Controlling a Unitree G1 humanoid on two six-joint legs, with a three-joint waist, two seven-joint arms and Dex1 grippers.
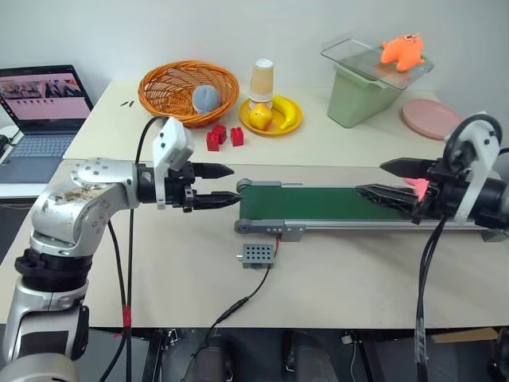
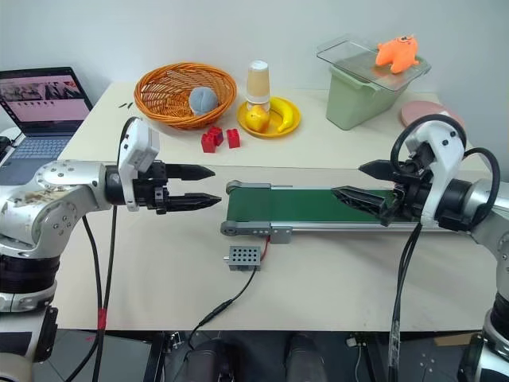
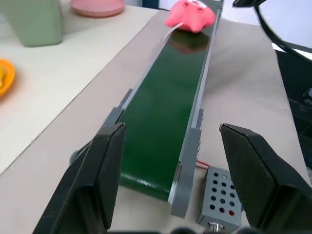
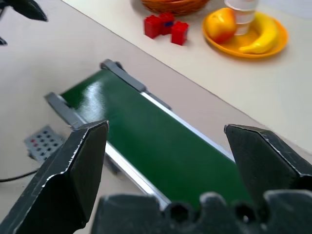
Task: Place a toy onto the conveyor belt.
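- Beige tabletop (image 1: 358,278) carries everything, with an open laptop (image 1: 41,111) on a lower surface off its 9 o'clock edge.
- Dark green conveyor belt (image 2: 302,205) lies across the table's middle between grey side rails, running from centre toward 3 o'clock.
- Left gripper (image 2: 193,187) hovers level at the belt's 9 o'clock end, its two black fingers apart and holding nothing.
- Right gripper (image 2: 358,181) hangs over the belt's 3 o'clock stretch, fingers spread wide and empty.
- Orange wicker basket (image 1: 188,91) sits at 11 o'clock with a grey-blue ball (image 1: 205,99) inside.
- Pale green bin (image 1: 362,94) stands at 1 o'clock under a tilted clear lid (image 1: 358,57), on which an orange plush toy (image 1: 403,50) rests.
- Pink plate (image 1: 429,118) lies just beside the bin, toward 2 o'clock.
- Yellow plate (image 1: 271,126) at 12 o'clock holds a banana (image 1: 290,114), a yellow-orange fruit (image 1: 260,117) and a paper cup (image 1: 262,81).
- Pink toy (image 3: 190,14) rests on the belt at its far 3 o'clock end, just beside the right gripper's fingers.
- Red building blocks (image 1: 224,137) sit between basket and belt.
- Small grey control box (image 1: 256,255) lies on the table near the belt's 6 o'clock side, wired to it.
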